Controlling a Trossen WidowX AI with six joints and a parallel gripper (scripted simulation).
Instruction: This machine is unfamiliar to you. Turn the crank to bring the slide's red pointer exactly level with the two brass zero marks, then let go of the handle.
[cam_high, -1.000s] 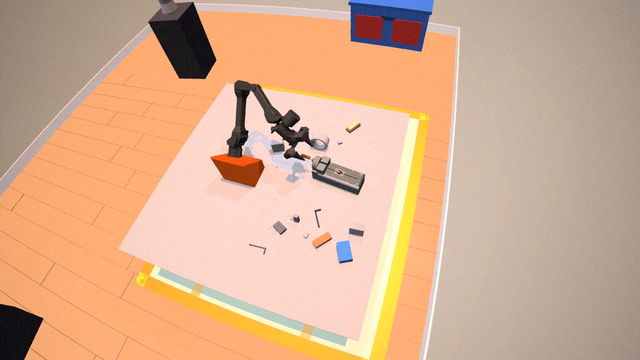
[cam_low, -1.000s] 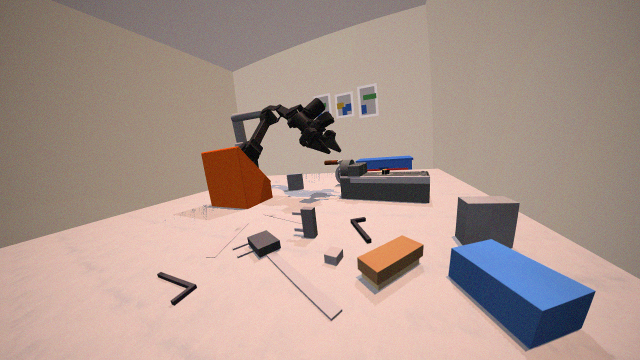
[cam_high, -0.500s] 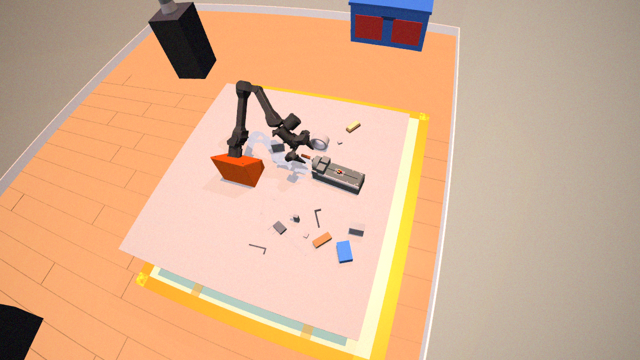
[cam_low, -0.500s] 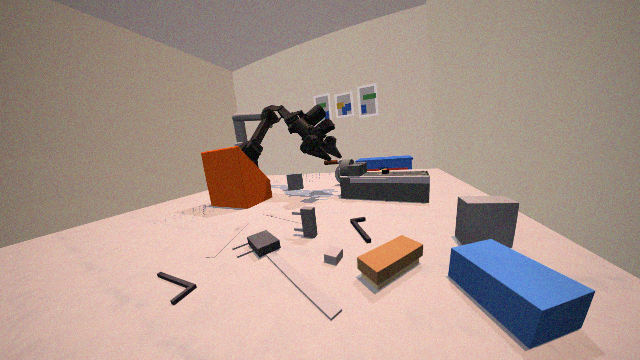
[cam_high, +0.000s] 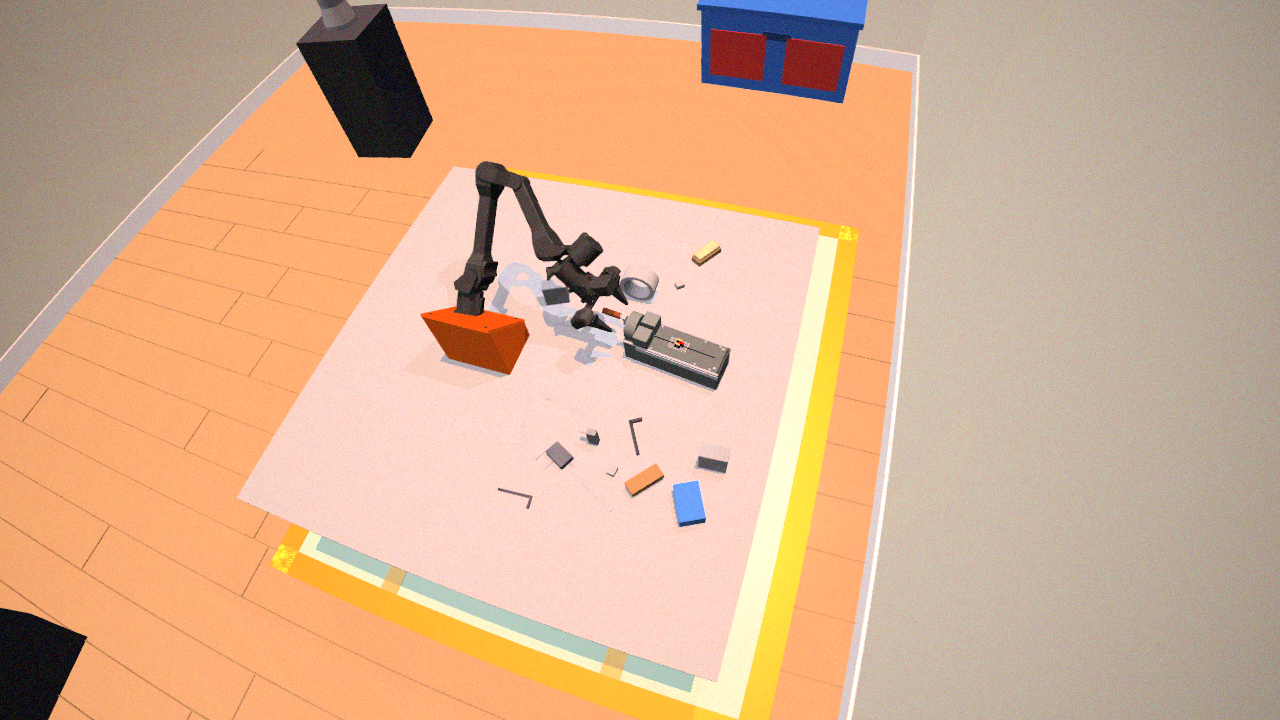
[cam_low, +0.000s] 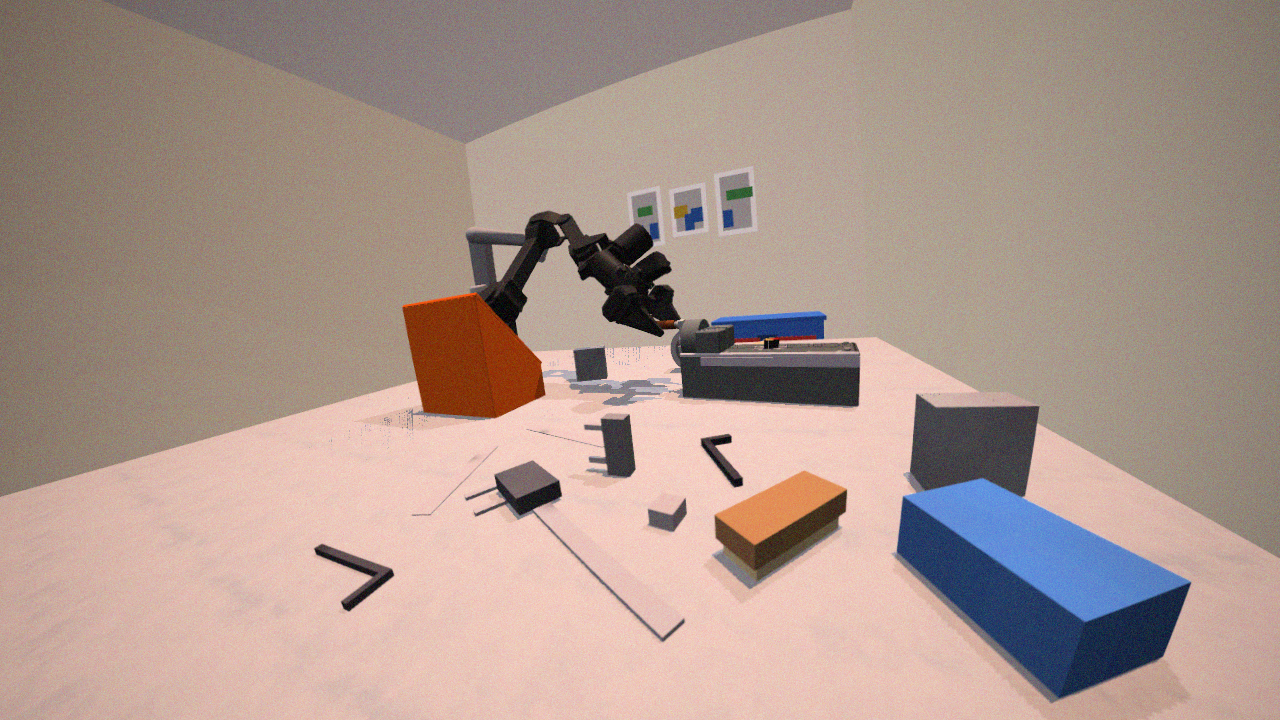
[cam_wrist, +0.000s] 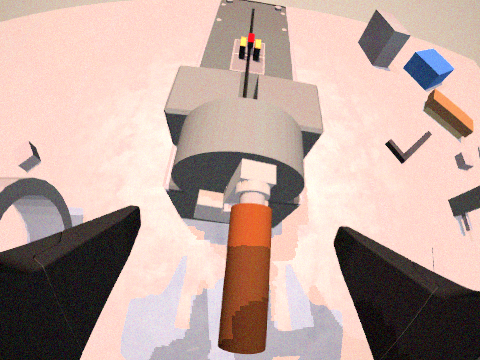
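Nearest the wrist camera, the gripper (cam_high: 618, 315) (cam_low: 671, 325) (cam_wrist: 242, 227) had its fingers spread wide with nothing gripped, one to either side of the orange-brown crank handle (cam_high: 612, 313) (cam_low: 666, 323) (cam_wrist: 247, 280). Beyond the handle came the round grey drum (cam_high: 633, 327) (cam_low: 691, 335) (cam_wrist: 240, 125), at the near end of the long machine (cam_high: 675, 364) (cam_low: 769, 380) (cam_wrist: 295, 95). Farther along its top, the red pointer (cam_wrist: 251, 38) stood between the left brass mark (cam_wrist: 243, 41) and the right brass mark (cam_wrist: 257, 44), its tip seemingly slightly past them, away from the crank; exact level could not be told. Off to the right in the wrist view, an L-shaped key (cam_high: 634, 435) (cam_low: 723, 461) (cam_wrist: 417, 145) lay on the table, then an orange block (cam_high: 644, 480) (cam_low: 780, 514) (cam_wrist: 448, 114), and beyond that a blue block (cam_high: 689, 503) (cam_low: 1038, 573) (cam_wrist: 429, 67)
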